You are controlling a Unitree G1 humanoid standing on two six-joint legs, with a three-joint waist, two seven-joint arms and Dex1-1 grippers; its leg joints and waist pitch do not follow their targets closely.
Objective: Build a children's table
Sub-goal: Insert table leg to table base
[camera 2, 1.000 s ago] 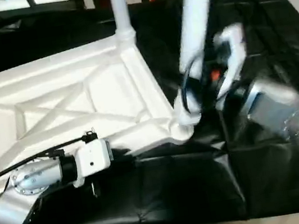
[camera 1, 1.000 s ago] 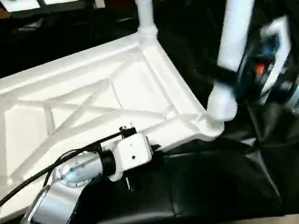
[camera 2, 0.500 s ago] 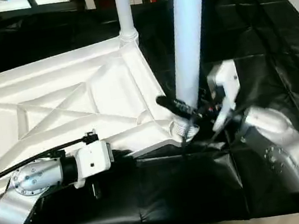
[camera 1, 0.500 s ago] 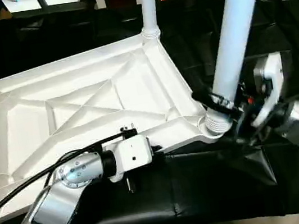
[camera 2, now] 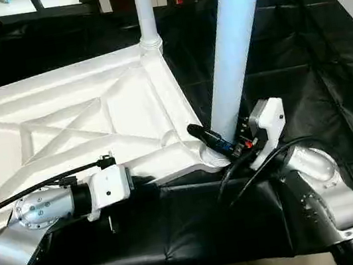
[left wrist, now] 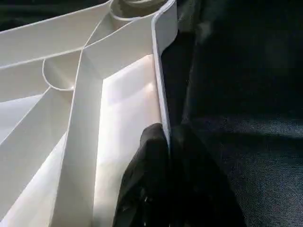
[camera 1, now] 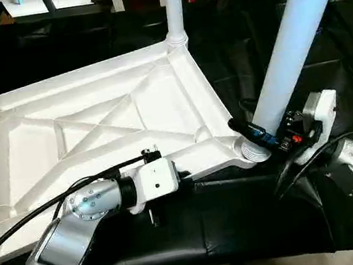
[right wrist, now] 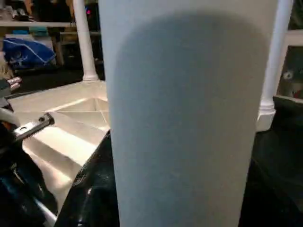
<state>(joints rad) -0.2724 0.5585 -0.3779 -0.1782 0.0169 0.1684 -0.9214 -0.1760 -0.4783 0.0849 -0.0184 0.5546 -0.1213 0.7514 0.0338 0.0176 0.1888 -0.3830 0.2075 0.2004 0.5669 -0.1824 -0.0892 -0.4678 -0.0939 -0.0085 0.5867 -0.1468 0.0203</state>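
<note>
Left forearm (camera 1: 63,241): brushed silver shell showing a round joint cap ringed with small screws, ending in a white wrist block (camera 1: 152,182); a black cable (camera 1: 34,210) is running along it. Right forearm (camera 2: 321,200): rounded silver shell carrying a white bracket (camera 2: 264,128), black looping cables, blue and red fittings.

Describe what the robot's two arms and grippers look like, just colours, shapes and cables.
Both forearms are rounded silver metal. The left arm has a round disc joint, a boxy white wrist block and a thin black cable along it. The right arm has a white wrist block too, with looping black cables. Gripper fingers are black.
</note>
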